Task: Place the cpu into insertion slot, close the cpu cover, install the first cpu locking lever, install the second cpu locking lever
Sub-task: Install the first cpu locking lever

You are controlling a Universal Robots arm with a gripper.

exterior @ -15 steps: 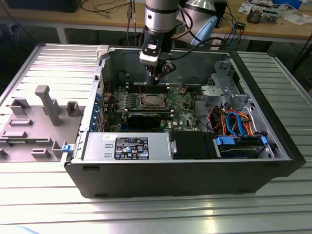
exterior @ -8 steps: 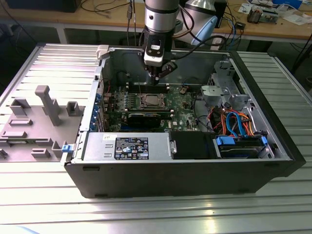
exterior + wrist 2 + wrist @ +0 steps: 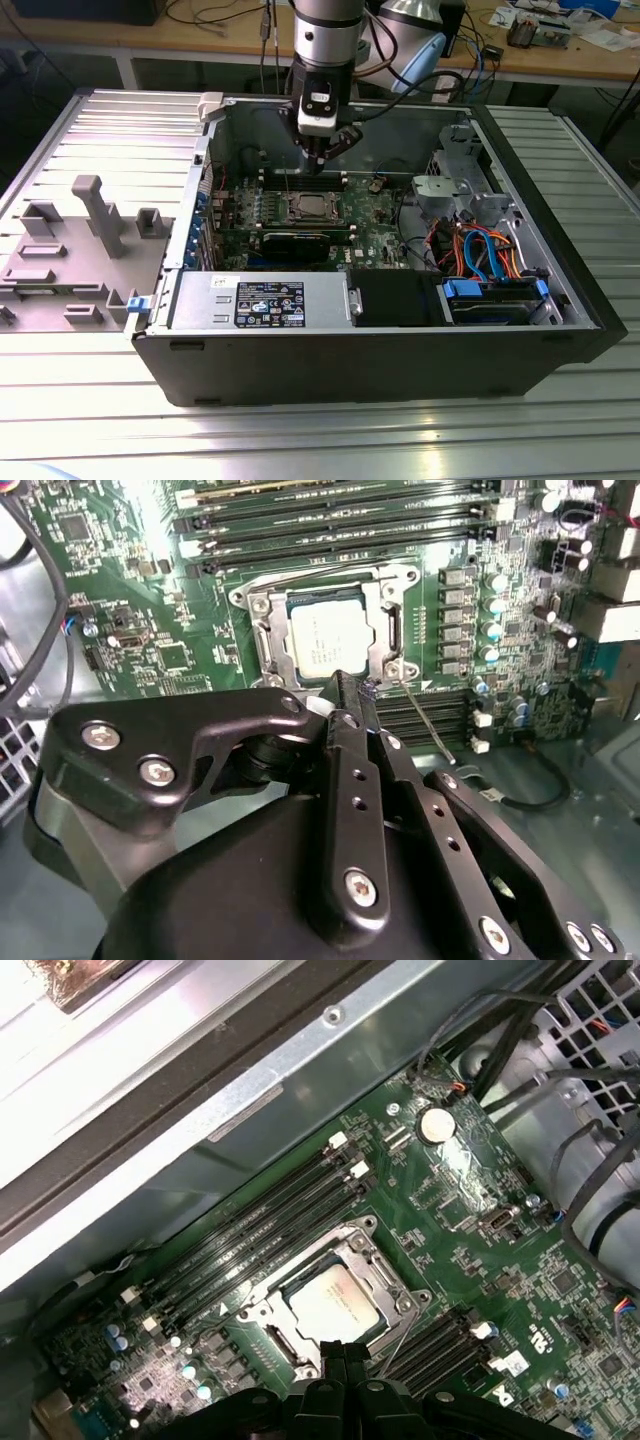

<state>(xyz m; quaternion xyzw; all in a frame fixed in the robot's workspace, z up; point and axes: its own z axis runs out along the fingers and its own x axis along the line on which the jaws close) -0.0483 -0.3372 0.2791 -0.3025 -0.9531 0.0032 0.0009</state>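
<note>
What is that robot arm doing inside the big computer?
The robot arm's gripper hangs low over the green motherboard inside an open computer case. It is shut and holds nothing. The cpu already sits in the insertion slot, and the cpu cover lies down around it. The gripper's tip is above the slot, near a thin wire lever that stands up and does not look latched yet.
</note>
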